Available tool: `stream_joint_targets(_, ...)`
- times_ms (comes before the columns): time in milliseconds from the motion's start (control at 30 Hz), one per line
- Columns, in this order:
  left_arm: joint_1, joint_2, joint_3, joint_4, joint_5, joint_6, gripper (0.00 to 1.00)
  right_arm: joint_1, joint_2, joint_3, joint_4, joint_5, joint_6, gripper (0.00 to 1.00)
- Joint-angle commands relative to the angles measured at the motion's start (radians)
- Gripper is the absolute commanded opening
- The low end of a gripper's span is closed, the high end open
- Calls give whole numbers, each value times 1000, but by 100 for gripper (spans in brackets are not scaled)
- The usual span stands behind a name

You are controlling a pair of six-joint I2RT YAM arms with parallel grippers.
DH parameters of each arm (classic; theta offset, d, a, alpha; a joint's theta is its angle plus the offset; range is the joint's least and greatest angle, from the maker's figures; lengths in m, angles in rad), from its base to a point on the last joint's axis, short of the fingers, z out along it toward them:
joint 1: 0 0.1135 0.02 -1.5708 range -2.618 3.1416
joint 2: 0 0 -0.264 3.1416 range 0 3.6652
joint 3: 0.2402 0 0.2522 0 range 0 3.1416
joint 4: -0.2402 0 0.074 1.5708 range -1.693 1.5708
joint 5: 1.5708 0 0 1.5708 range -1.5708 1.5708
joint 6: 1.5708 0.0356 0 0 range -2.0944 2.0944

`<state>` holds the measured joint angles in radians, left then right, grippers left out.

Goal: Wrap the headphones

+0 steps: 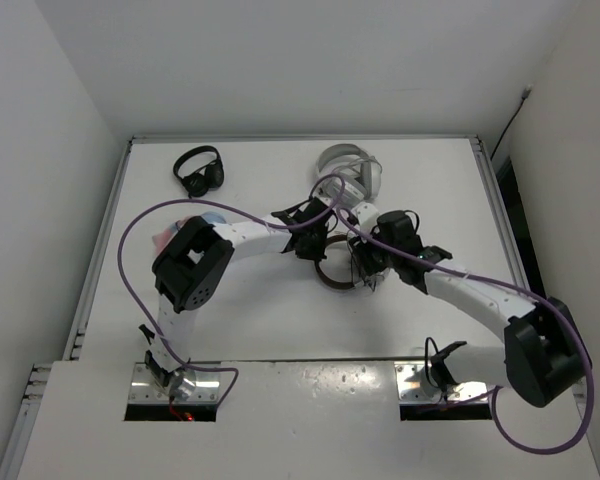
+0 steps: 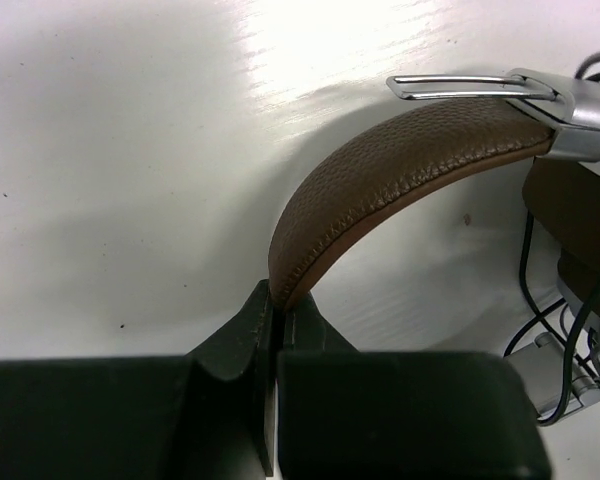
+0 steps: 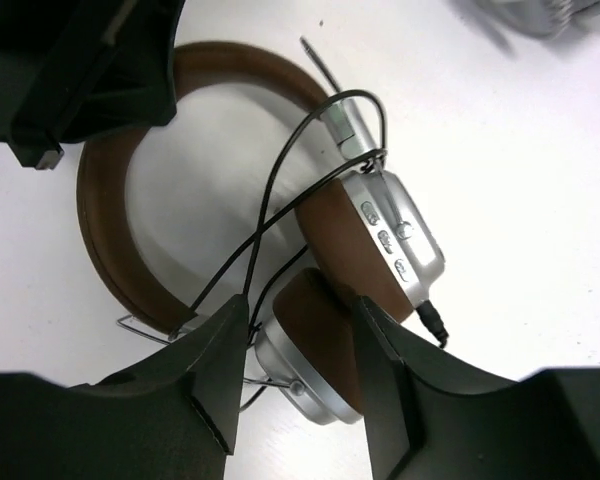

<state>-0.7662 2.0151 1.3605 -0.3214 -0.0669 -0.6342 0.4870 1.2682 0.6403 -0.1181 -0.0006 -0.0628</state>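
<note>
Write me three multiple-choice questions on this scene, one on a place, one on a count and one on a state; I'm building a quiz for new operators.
1. Where on the table do the small black headphones lie, in the top view?
A. far left
B. near right
C. between the arm bases

2. How many pairs of headphones are on the table?
A. one
B. three
C. five

3. What is the left gripper doing?
A. hanging open over bare table
B. shut on a black cable
C. shut on the brown headband

Answers:
1 A: they sit near the far left corner.
2 B: the black ones, a white pair and the brown pair.
3 C: it pinches the headband's edge in the left wrist view.
</note>
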Motion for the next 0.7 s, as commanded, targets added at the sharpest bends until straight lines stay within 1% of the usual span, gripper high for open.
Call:
stream_joint_targets(0, -8, -1, 28, 25, 21, 8, 0, 4, -35, 18, 15, 28, -19, 46)
stream_joint_targets(300, -8, 27, 37, 25, 21, 18, 0, -17, -108, -13, 6, -12, -19, 46)
stream_joint_targets(333, -8, 27, 37, 25, 21, 18, 2, -18, -109, -13, -5, -12, -19, 46)
stream_joint_targets(400, -8, 36, 37, 35, 32, 18, 11, -28, -124, -22, -15, -21, -19, 47)
stream_joint_targets(433, -8, 36, 37, 35, 32, 18, 23, -28, -150, -22, -15, -21, -19, 49)
stream_joint_targets(467, -8, 36, 37, 35, 42, 18, 31, -28, -159, -22, -15, -21, -19, 49)
stream_joint_targets(500, -8, 36, 37, 35, 42, 18, 41, -39, -171, -22, -15, -21, -19, 54)
stream_joint_targets(567, -8, 13, 37, 35, 42, 27, 48, -50, -211, -33, -15, -21, -19, 57)
stream_joint_targets(600, -18, 1, 37, 35, 42, 27, 54, -50, -225, -33, -15, -21, -19, 60)
stream_joint_targets(633, -18, -31, 37, 35, 42, 27, 58, -59, -239, -33, -15, -21, -19, 60)
stream_joint_targets(667, -18, -51, 37, 35, 27, 27, 60, -70, -272, -33, -15, -21, -19, 62)
